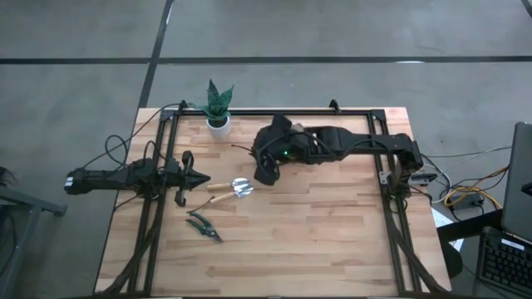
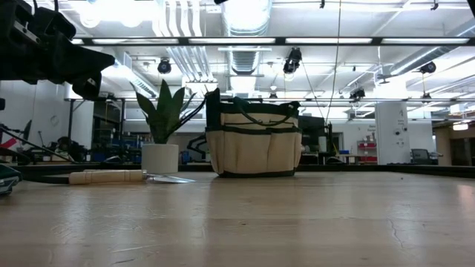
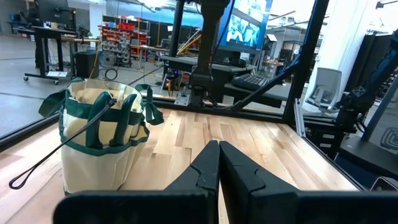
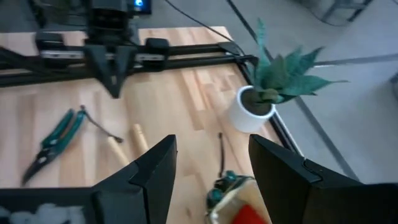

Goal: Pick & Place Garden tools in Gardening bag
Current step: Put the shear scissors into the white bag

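Nearest the front edge of the wooden surface (image 1: 316, 241) lie the shears (image 1: 204, 227), green-handled, flat, untouched; just beyond them the trowel (image 1: 230, 190), wooden handle toward the left arm, silver head toward the middle. The left jaws (image 1: 202, 177) hang at the left side, close to the trowel handle, pressed together w/ nothing between them, arm stretched level and low across the frame rail. Farther back sits the bag (image 2: 253, 143), tan w/ green trim, upright, mostly hidden in the high view under the right arm. The right jaws (image 4: 211, 168) hover above the bag's mouth, partly open and empty; the wrist view shows something red (image 4: 247, 216) in the bag directly below, prob. already dropped in. Right arm reaches in from the right rail, forearm roughly level, wrist bent down. At the back edge stands the plant (image 1: 218, 106) in its white pot, just beside the bag. Risks, as I judge them: right arm lifting away could snag a green handle loop and tip or drag the bag toward the plant; left jaws, going for the trowel, may skid on the round handle and push it into the shears; both arms heading to the mid area together could clash.
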